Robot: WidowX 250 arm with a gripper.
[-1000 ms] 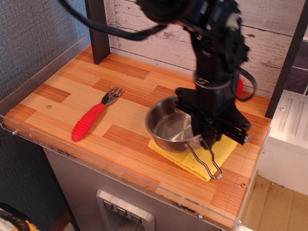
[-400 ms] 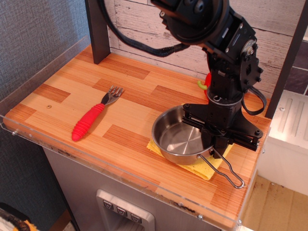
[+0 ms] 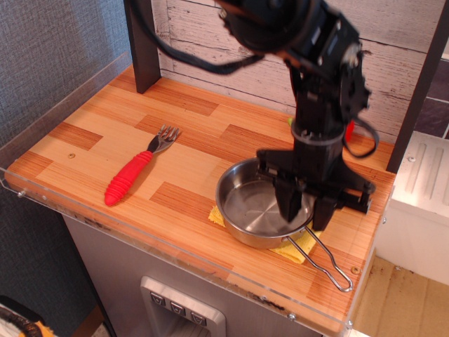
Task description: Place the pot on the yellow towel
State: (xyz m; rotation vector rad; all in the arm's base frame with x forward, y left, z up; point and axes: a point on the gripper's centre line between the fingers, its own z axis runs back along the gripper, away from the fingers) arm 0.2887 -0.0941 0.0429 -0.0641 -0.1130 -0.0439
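The shiny steel pot (image 3: 249,210) sits flat on the yellow towel (image 3: 299,247) at the front right of the wooden counter. It covers most of the cloth, and only the corners show. Its wire-loop handle (image 3: 330,263) points toward the front right edge. My gripper (image 3: 305,210) hangs straight down over the pot's right rim by the handle root. One finger (image 3: 287,202) is inside the pot and the other is outside. The fingers look slightly apart around the rim.
A fork with a red ribbed handle (image 3: 130,177) lies at the left middle of the counter (image 3: 189,140). A small red object (image 3: 349,130) is partly hidden behind the arm. A clear plastic lip (image 3: 175,246) runs along the front edge. A dark post (image 3: 144,42) stands at the back left.
The pot has come down from a tilted, lifted hold to rest flat on the towel and shifted slightly left. The gripper has turned with it and its fingers seem to have parted.
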